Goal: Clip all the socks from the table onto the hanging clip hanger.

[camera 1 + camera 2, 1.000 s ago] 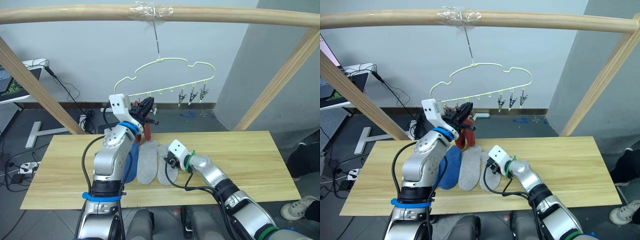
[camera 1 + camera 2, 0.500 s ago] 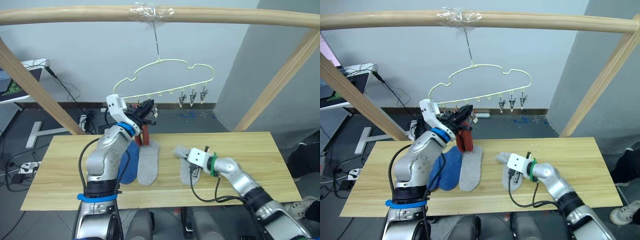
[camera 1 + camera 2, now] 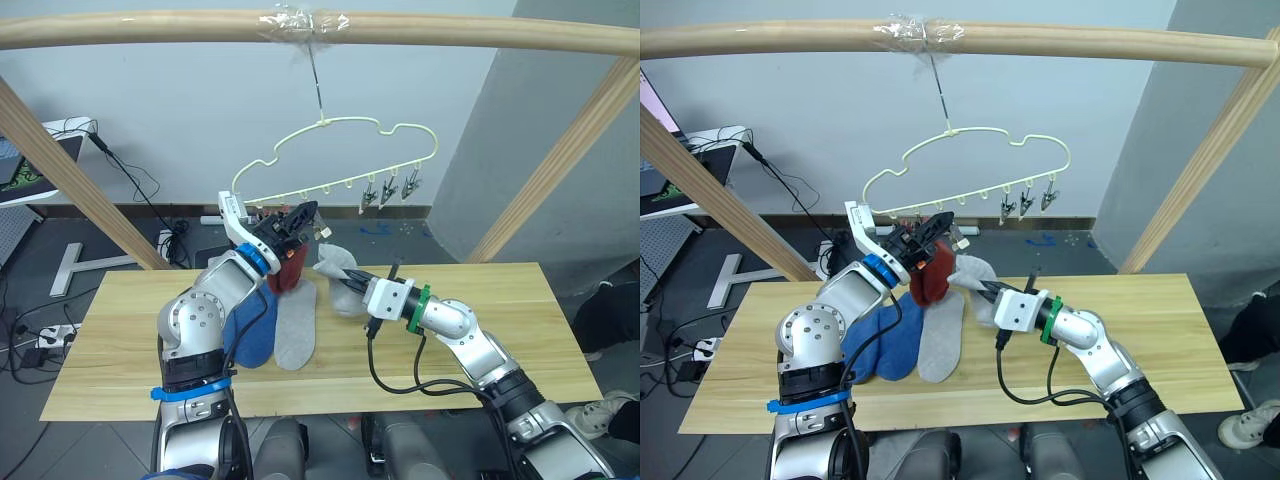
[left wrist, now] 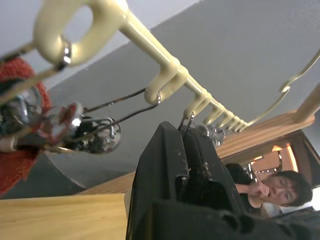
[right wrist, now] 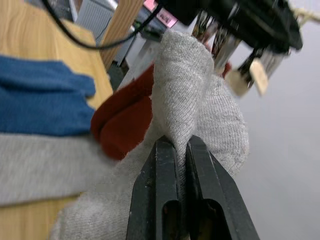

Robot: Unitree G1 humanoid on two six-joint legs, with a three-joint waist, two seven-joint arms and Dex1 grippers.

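Right claw (image 5: 181, 150) clamped on a grey sock (image 3: 978, 275), lifted above the counter (image 3: 1160, 330), at 4 o'clock from the red socks (image 3: 933, 275). Left claw (image 3: 298, 215) pinches a clip of the hanger (image 3: 340, 150), red socks hanging below. Blue sock (image 3: 890, 340) and second grey sock (image 3: 943, 335) lie flat. Counter's right half bare. No readable writing.

No legible text (labels, numbers, signs) anywhere.
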